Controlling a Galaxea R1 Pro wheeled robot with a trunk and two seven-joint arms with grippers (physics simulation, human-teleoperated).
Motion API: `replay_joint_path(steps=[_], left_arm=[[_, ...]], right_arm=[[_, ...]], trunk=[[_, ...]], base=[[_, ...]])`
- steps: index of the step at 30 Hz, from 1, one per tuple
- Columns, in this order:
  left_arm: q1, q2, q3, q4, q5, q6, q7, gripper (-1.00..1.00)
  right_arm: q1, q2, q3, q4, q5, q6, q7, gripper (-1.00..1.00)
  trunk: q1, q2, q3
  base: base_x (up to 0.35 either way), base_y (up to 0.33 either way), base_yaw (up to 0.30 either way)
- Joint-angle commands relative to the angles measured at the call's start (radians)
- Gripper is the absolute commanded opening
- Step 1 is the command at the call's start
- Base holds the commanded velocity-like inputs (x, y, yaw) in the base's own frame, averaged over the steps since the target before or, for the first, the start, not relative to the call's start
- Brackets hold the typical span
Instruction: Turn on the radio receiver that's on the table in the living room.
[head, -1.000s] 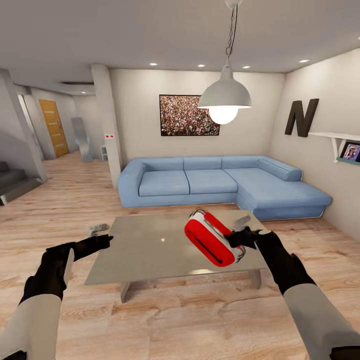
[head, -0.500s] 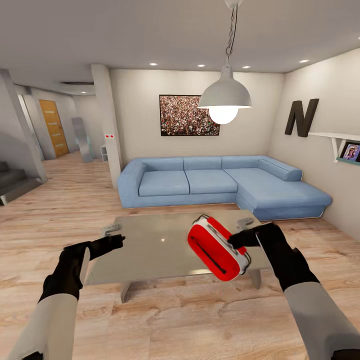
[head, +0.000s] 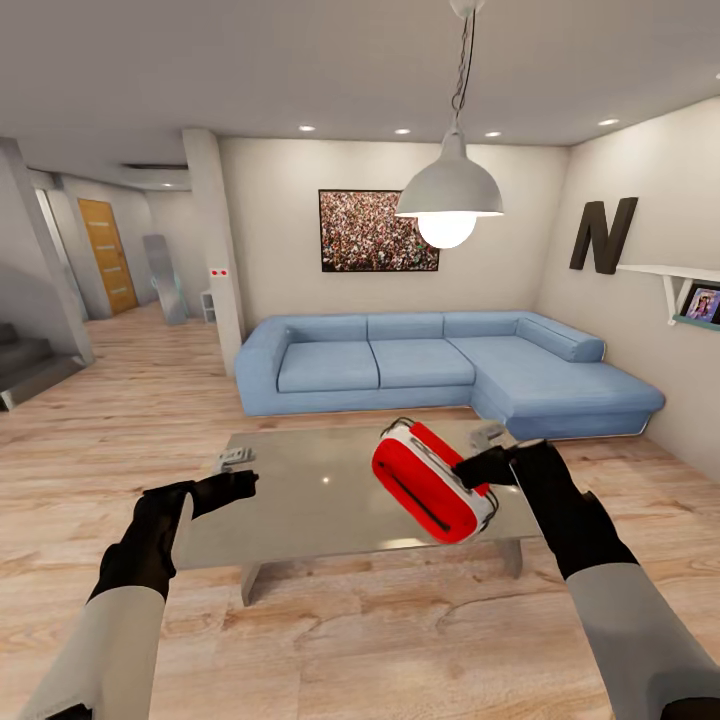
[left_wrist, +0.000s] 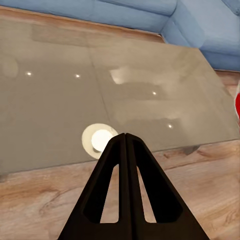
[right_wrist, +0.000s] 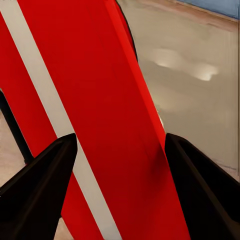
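Right hand (head: 487, 468) has the radio receiver (head: 432, 482) pinched between its two fingers (right_wrist: 37, 192), one on each side of the red body, per the wrist view. Radio is lifted off the tabletop (head: 300, 500), tilted w/ its handle end up toward the sofa (head: 420, 365) and the dark slot on its face turned to the head cam. It hangs over the right half of the tabletop, near the front edge.

Left hand (head: 238, 482) is over the left front part of the tabletop, holding nothing; its fingers (left_wrist: 125, 165) are pressed together, tips meeting, as the wrist view shows. A lamp reflection sits on the glossy grey surface just beyond them.

Handling, my read: radio looks like a rigid plastic shell, prob light since one hand carries it tilted w/o visible sag. Smooth glossy sides, so likely slippery; a grip across the flat faces could let it rotate or slide if pushed. Safer hold is across the narrow body as now, or thru the top handle. Can't make out a switch or button on it at this res; the slot is the only feature I can pick out.

For switching it on, the free left hand would prob need to press while the right braces, or set it back down first so the tabletop takes the push. Glass-like top means it may skate if pressed sideways
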Motion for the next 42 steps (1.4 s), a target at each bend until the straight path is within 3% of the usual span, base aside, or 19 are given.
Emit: replay_joint_path(steps=[1,12,22,25,29,32,42], left_arm=[[0.000,0.000,0.000,0.000,0.000,0.000,0.000,-1.00],[0.002,0.006,0.000,0.000,0.001,0.000,-0.003,-1.00],[0.002,0.002,0.000,0.000,0.000,0.001,-0.001,-1.00],[0.002,0.002,0.000,0.000,0.000,0.001,-0.001,-1.00],[0.002,0.002,0.000,0.000,0.000,0.000,-0.001,-1.00],[0.002,0.002,0.000,0.000,0.000,0.000,-0.001,-1.00],[0.002,0.003,0.000,0.000,0.000,0.000,0.000,-1.00]], right_arm=[[0.000,0.000,0.000,0.001,0.001,-0.012,0.000,-1.00],[0.000,0.000,0.001,-0.001,0.005,-0.016,0.003,-1.00],[0.000,0.000,0.001,0.000,0.011,0.064,-0.008,-1.00],[0.000,0.000,0.002,0.001,0.036,0.099,-0.009,-1.00],[0.000,0.000,0.037,0.002,0.085,0.124,-0.008,-1.00],[0.000,0.000,0.057,0.002,0.093,0.128,-0.008,-1.00],[0.000,0.000,0.064,0.009,0.094,0.130,-0.008,-1.00]], trunk=[[0.000,0.000,0.000],[0.000,0.000,0.000],[0.000,0.000,0.000],[0.000,0.000,0.000],[0.000,0.000,0.000],[0.000,0.000,0.000],[0.000,0.000,0.000]], base=[[0.000,0.000,0.000],[0.020,0.000,0.000],[0.300,0.000,0.000],[0.327,0.000,0.000],[0.327,0.000,0.000],[0.327,0.000,0.000],[0.327,0.000,0.000]])
